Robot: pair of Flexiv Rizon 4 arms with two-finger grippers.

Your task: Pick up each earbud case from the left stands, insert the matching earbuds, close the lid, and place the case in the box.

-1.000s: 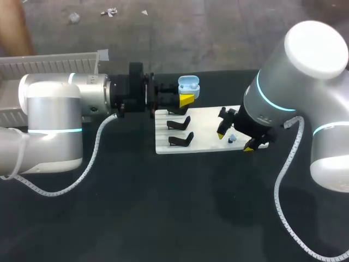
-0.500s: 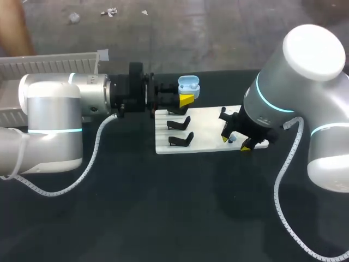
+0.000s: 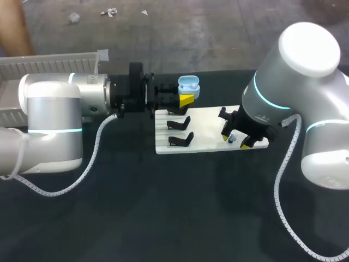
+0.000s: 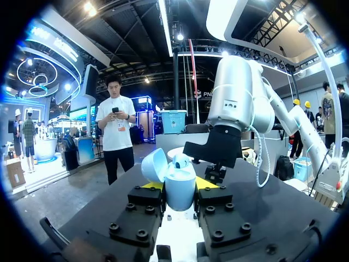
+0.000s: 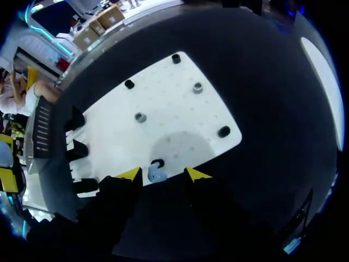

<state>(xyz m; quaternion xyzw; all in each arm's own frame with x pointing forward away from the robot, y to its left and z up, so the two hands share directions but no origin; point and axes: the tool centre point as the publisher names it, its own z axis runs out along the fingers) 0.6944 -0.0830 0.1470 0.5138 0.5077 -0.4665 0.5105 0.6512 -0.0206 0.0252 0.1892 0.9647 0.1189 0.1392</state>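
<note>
My left gripper [image 3: 185, 96] is shut on a light-blue earbud case [image 3: 188, 85], held in the air just behind the white board [image 3: 204, 126]. In the left wrist view the earbud case [image 4: 180, 185] stands upright between the fingers, with its lid [image 4: 154, 165] open and one earbud [image 4: 180, 160] seated inside. My right gripper [image 3: 235, 140] is down at the board's front right. A small light-blue earbud [image 5: 157, 175] sits on a black peg between its yellow tips, and a gap shows on one side. Black stands [image 3: 180, 132] line the board's left side.
A grey ribbed box [image 3: 52, 61] lies at the back left behind my left arm. Several small pegs [image 5: 140, 117] stud the white board [image 5: 180, 109] ahead of my right gripper. Dark table surface surrounds the board.
My right gripper's fingers have narrowed around the earbud on the board, and the arm shifted slightly left. My left arm and the case have not moved.
</note>
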